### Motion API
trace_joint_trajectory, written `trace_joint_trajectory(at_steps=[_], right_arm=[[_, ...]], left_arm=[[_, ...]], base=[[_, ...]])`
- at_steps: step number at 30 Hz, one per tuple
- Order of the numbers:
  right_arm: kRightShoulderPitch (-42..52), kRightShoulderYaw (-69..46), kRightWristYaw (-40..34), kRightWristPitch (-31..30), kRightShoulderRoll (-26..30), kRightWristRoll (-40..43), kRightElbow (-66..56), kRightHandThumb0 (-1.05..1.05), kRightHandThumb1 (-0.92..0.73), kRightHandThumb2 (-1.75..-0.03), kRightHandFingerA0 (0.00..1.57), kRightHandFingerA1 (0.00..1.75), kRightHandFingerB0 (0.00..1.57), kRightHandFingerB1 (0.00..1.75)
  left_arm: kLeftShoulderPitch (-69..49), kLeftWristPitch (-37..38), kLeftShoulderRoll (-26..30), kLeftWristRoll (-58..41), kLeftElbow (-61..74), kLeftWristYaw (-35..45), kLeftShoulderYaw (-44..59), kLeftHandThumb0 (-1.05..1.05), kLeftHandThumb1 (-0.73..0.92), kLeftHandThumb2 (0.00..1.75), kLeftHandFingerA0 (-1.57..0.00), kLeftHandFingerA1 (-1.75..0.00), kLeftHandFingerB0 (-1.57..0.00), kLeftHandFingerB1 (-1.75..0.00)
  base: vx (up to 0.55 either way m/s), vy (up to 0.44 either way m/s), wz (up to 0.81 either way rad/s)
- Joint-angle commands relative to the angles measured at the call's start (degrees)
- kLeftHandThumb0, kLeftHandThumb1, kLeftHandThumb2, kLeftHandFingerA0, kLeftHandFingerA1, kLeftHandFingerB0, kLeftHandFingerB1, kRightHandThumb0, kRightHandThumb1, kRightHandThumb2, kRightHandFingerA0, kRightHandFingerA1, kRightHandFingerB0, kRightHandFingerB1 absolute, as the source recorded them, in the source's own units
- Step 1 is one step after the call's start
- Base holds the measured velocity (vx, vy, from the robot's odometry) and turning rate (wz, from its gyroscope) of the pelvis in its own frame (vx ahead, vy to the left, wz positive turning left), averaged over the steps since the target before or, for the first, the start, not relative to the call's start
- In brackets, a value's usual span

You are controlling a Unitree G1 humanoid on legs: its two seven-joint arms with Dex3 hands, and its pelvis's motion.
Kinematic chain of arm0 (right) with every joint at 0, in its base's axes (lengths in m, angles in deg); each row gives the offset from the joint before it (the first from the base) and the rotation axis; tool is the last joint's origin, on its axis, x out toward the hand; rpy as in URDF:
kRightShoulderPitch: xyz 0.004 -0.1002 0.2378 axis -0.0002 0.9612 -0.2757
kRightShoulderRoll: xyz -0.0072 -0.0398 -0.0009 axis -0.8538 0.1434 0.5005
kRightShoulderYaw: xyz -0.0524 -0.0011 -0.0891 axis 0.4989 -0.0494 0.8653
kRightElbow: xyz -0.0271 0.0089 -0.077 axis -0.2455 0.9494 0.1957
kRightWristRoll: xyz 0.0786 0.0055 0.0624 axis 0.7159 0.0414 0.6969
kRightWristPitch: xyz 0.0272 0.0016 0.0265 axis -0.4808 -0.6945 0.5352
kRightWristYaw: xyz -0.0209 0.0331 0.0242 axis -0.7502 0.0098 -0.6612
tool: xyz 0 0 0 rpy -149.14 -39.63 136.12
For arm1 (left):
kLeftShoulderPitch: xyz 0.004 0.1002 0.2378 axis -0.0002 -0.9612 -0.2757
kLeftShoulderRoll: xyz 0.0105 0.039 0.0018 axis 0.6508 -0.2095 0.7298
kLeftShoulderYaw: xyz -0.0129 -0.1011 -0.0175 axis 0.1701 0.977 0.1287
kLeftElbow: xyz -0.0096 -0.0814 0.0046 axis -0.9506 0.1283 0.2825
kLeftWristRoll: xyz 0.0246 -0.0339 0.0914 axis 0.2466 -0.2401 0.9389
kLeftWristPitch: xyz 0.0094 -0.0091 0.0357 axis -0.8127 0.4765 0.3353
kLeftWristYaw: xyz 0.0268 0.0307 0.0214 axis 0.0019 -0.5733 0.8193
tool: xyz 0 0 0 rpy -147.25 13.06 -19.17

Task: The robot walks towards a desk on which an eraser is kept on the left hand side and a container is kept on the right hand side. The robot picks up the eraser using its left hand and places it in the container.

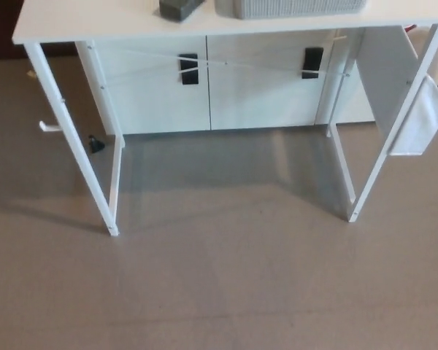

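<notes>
A white desk (95, 25) stands ahead, its top reaching the upper edge of the head view. On it lies a dark grey eraser (179, 8), cut off by the frame's top. To the right of the eraser stands a grey ribbed container (292, 7), only its lower part showing. Neither of my hands shows in this view.
The desk's white legs (73, 142) come down to the grey floor at left and right (379, 157). Behind them stands a white cabinet (212, 87) with black handles. A white pouch (420, 120) hangs at the desk's right side. A small dark object (95, 144) lies on the floor.
</notes>
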Motion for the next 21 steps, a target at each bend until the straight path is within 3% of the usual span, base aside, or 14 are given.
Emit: trace_joint_trajectory(at_steps=[1, 11, 21], right_arm=[[0.5, 0.1, 0.1, 1.0, 0.3, 0.1, -0.2, -0.38, -0.47, -0.54, 0.73, 0.55, 0.59, 0.48], [0.2, 0.2, 0.2, 1.1, 0.0, 0.4, 0.2, -0.37, -0.47, -0.54, 0.71, 0.55, 0.57, 0.49], [-0.4, 0.4, 0.3, 2.6, 0.1, 0.1, 1.2, -0.40, -0.47, -0.53, 0.67, 0.56, 0.57, 0.50]], left_arm=[[-0.5, 1.5, 1.0, 0.4, -0.2, -0.6, 0.4, -0.40, 0.60, 0.58, -0.43, -0.34, -0.32, -0.32], [-0.2, 1.7, 1.6, 1.4, -0.7, -1.7, -0.4, -0.42, 0.60, 0.58, -0.43, -0.34, -0.32, -0.33], [-0.2, 2.2, 1.8, 2.0, -0.6, -2.7, -0.8, -0.41, 0.60, 0.58, -0.45, -0.35, -0.33, -0.33]], base=[[0.13, 0.141, -0.06], [0.20, 0.149, -0.05], [0.23, -0.144, 0.04]])
